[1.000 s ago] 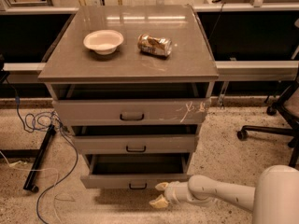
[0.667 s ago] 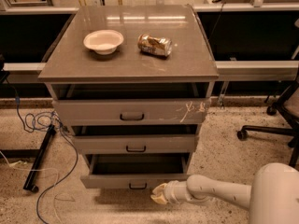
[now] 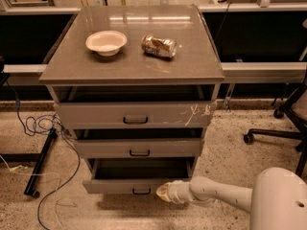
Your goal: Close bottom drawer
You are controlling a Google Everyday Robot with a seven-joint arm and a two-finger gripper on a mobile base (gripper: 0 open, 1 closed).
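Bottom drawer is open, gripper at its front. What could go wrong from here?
1. The gripper sits right of the handle on the bottom drawer, so an off-centre push may skew and jam it.
2. It is low on the front, near the lower edge, and may slip underneath.
3. A hard shove may jolt the cabinet and roll the can lying on its side on top.

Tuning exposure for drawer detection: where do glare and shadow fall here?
Camera view: light streaks glare along the back of the cabinet top; the bottom drawer is deeply shadowed inside, its front evenly lit; the tool is at that front, right of the handle; a soft shadow lies on the floor beneath.
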